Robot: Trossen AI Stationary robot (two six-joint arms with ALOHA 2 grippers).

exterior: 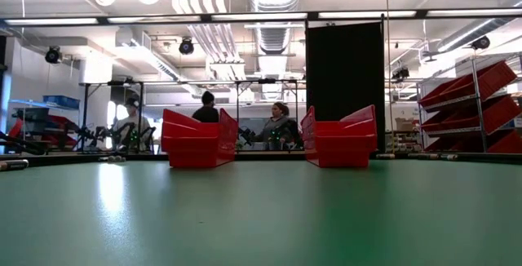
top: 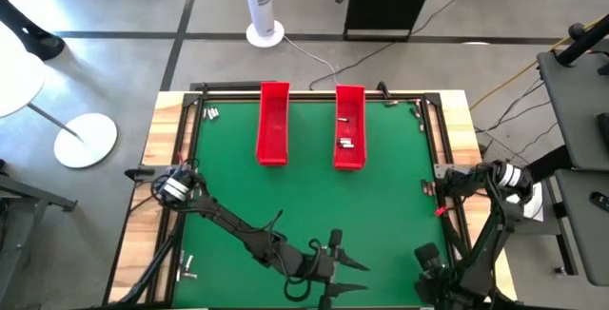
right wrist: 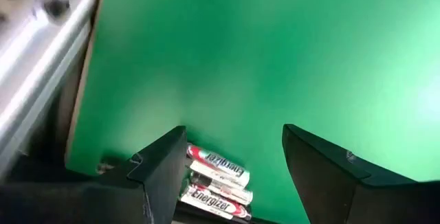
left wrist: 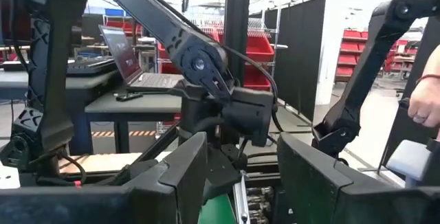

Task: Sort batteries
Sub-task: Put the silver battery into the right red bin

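Observation:
Two long red trays stand at the table's far side, the left tray (top: 273,125) and the right tray (top: 349,127). The right one has a few batteries (top: 346,143) in it. More batteries lie on the green mat near its far left corner (top: 211,113) and beside its near left edge (top: 187,268). My right gripper (right wrist: 234,141) is open above the mat near the right edge. A small cluster of batteries (right wrist: 216,179) lies on the mat below, between its fingers. My left gripper (top: 360,277) is open at the near edge and points toward the right arm.
A dark metal frame (top: 433,139) borders the green mat (top: 314,196), with wooden table strips outside it. The mat's middle is bare. In the low view both trays (exterior: 198,139) stand ahead, with people seated at benches beyond the table. A person's hand (left wrist: 423,107) shows past the right arm.

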